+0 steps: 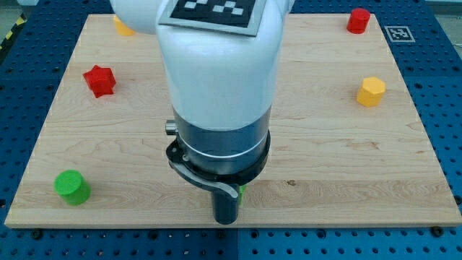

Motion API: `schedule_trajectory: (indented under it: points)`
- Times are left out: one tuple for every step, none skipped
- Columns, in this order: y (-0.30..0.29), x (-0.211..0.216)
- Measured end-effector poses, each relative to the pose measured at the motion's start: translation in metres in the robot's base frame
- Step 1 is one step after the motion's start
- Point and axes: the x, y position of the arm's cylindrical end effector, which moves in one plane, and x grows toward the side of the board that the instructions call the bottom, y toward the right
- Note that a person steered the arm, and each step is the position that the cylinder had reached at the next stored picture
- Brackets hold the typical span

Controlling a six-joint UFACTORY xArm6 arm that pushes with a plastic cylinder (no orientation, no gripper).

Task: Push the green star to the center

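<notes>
The arm's big white and dark body fills the middle of the view and hides much of the wooden board (346, 166). The dark rod comes down to my tip (226, 219) near the board's bottom edge, a little left of centre. Only a thin green sliver (242, 191) shows just to the right of the rod, above the tip. It is probably the green star, but its shape is hidden behind the arm. It seems to touch the rod's right side.
A red star (99, 80) lies at the upper left, a green cylinder (72, 187) at the lower left. A yellow block (123, 27) is half hidden at the top left. A red cylinder (358, 20) is at the top right, a yellow hexagon (372, 92) at the right.
</notes>
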Motion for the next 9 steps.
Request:
schedule_trajectory:
  points:
    - [0.003,-0.011]
    - [0.003,-0.033]
    - [0.003,-0.054]
    - [0.003,-0.076]
    - [0.006,-0.098]
    - [0.025,-0.113]
    - [0.047,-0.125]
    - [0.05,-0.137]
    - [0.05,-0.14]
